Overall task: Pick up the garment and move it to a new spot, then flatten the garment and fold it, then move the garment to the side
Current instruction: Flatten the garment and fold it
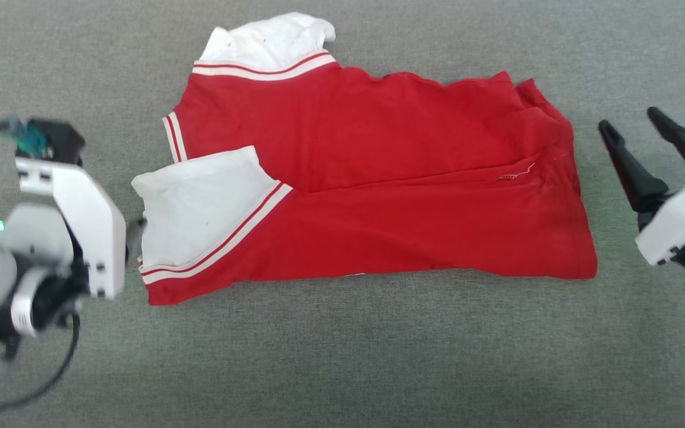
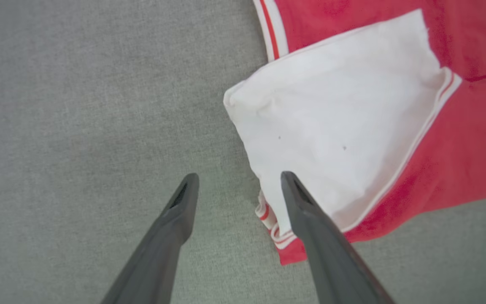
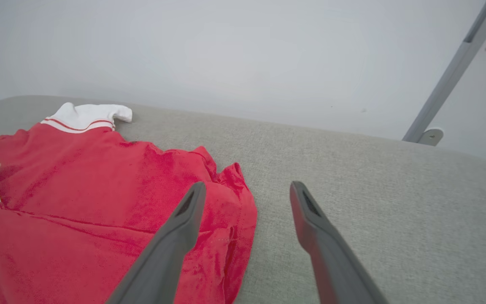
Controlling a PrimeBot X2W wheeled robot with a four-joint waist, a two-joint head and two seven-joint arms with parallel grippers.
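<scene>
The garment (image 1: pixel 378 178) is a red shirt with white, red-striped sleeves, lying folded lengthwise on the grey cushion (image 1: pixel 342 356). One white sleeve (image 1: pixel 200 208) is folded across its left end and the other (image 1: pixel 271 41) pokes out at the back. My left gripper (image 2: pixel 238 176) is open at the shirt's left end, one finger over the edge of the folded white sleeve (image 2: pixel 331 122) and nothing between the fingers. My right gripper (image 1: pixel 634 125) stands open just off the shirt's right hem (image 3: pixel 230 211), also empty. The lettering is hidden.
The grey cushioned surface runs wide in front of and beside the shirt. Behind it rises a pale wall (image 3: pixel 226 50), with a slanted grey metal strut (image 3: pixel 449 76) at the far right. A black cable (image 1: pixel 51 374) hangs from my left arm.
</scene>
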